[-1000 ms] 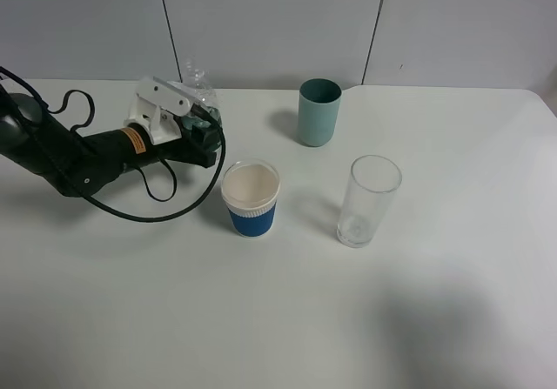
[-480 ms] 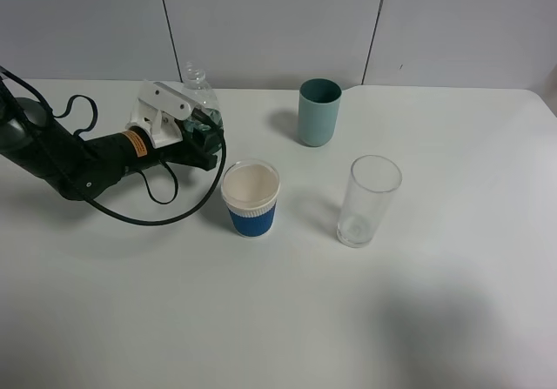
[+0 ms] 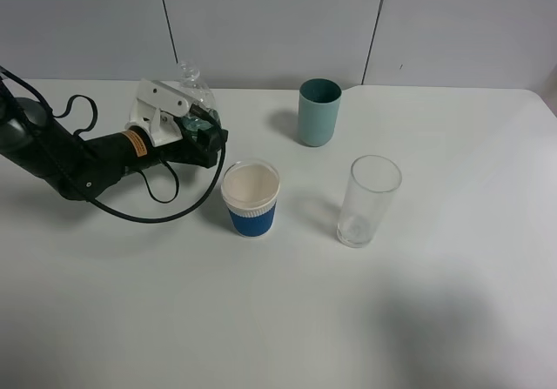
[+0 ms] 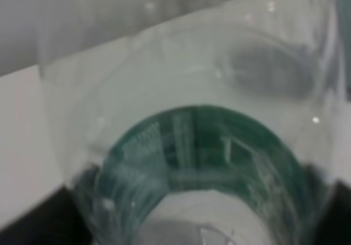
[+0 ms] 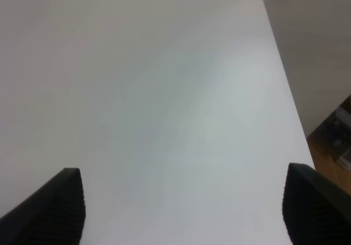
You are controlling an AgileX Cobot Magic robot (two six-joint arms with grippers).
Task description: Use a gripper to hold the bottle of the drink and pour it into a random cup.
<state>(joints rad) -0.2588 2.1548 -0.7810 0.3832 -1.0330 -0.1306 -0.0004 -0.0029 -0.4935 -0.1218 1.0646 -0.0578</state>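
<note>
Bottle (image 3: 197,93) near table's (image 3: 287,319) far edge, between left gripper's (image 3: 202,132) fingers, grip unclear, right gripper (image 5: 181,212) wide.

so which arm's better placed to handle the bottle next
Left. The left gripper is already around the bottle at its green label, near the teal cup. The right gripper stands open over bare table, nowhere near it.

I can read no words. The green label (image 4: 203,152) on the bottle (image 3: 193,93) has white print, but it is too blurry for me.
</note>
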